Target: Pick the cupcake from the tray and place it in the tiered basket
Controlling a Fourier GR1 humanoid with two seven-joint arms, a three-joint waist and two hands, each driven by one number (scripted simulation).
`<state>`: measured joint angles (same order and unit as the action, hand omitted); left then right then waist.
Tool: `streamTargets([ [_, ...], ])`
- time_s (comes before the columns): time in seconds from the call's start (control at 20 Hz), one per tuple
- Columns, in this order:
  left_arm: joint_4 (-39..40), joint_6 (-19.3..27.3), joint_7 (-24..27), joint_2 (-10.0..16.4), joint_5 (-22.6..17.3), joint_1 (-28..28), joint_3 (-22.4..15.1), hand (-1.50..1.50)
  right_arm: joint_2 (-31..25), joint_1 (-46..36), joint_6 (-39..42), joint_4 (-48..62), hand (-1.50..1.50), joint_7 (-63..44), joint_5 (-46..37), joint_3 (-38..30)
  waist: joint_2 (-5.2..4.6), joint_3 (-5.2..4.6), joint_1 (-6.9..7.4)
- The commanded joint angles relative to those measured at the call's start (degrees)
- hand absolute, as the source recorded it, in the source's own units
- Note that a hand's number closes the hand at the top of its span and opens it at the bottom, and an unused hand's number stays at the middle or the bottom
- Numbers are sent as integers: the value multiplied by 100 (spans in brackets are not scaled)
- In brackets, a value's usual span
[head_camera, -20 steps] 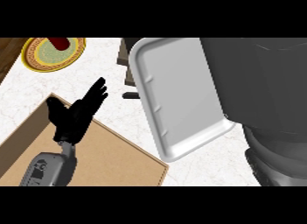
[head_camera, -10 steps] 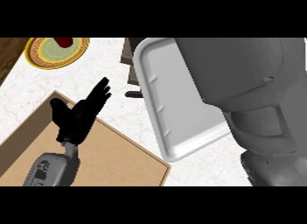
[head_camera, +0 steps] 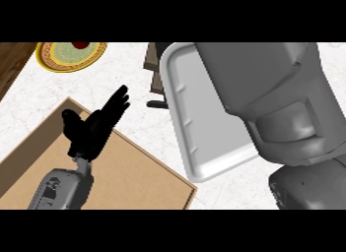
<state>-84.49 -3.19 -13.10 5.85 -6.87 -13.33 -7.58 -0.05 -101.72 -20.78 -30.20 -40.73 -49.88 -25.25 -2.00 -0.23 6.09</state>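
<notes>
Head view shows little proof of progress. The cupcake cannot be seen anywhere, and no tiered basket can be made out with certainty. A dark brown piece [head_camera: 155, 69] touching the upper left corner of the tray [head_camera: 197, 147] may belong to it, but that cannot be told. The white tray lies tilted on the pale counter [head_camera: 30, 98], and its bare lower left part holds nothing. The rest of it is covered by the bulky grey right forearm [head_camera: 277, 98], which crosses over the tray from the lower right and runs up past the tray's far end. The right robot hand shows nowhere, so whether it is spread or closed round anything cannot be told. My judgement is that the task is at the placing in the basket or just past it, with the cupcake already off the tray. To the left of the tray, well apart from it, the left robot hand [head_camera: 95, 128] stands over an open box [head_camera: 132, 172]. Its fingers are straight and spread, pointing up and slightly toward the tray, its thumb is out to the side, and it holds nothing. It looks to be resting, its grey left forearm [head_camera: 62, 189] coming in below it. Farther to the upper left of the tray sits a yellow-rimmed plate [head_camera: 66, 54], which plays no part here.
</notes>
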Motion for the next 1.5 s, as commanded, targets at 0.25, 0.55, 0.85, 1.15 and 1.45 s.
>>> streamTargets([
  [0.25, 74, -163, -243, 137, -215, -343, 234, 0, 5, -284, -1401, 688, -150, 1040, 153, 56, -9, -8, -13],
  [0.55, -89, 27, -198, 107, -54, 123, 173, 0, -343, -555, -2367, 751, -150, 227, -7, -221, 111, 5, -222],
  [0.85, 262, 101, -69, 113, -66, 53, 412, 0, -726, -249, -1843, 539, -150, -199, -1, -136, 224, 23, -646],
  [1.15, 56, 40, -8, 250, -205, 481, 607, 0, -1156, 78, 11, -416, -150, -238, 413, 14, 384, 45, -922],
  [1.45, 59, 94, 44, 267, -136, 653, 630, 0, -1545, 414, 1564, -1595, -150, -504, 1005, -4, 439, 50, -1083],
])
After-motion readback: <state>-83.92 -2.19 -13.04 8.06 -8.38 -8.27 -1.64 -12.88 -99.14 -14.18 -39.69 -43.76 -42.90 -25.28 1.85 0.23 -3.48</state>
